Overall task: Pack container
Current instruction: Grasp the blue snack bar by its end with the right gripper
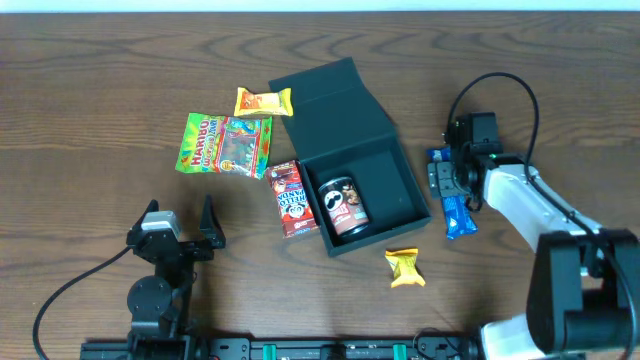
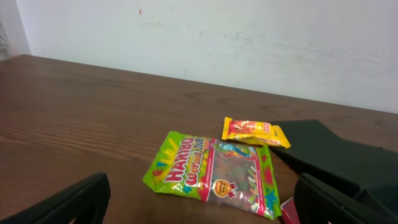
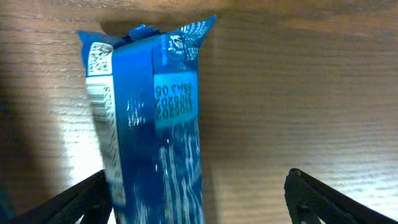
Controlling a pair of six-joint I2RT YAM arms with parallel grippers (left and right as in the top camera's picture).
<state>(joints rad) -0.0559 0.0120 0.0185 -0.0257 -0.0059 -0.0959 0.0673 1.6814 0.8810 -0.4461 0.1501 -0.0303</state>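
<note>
Overhead top-down; wrist cameras low, close.

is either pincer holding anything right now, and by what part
Nothing is held. Left pincer open; right pincer open, straddling the blue packet lying on the table.

On overhead, my right tool (image 1: 449, 185) covers the middle of the blue packet (image 1: 458, 220). My right wrist view blurs its print and loses its lower end off the bottom edge. Left wrist view cuts the container (image 2: 336, 152) off lower right.
</note>
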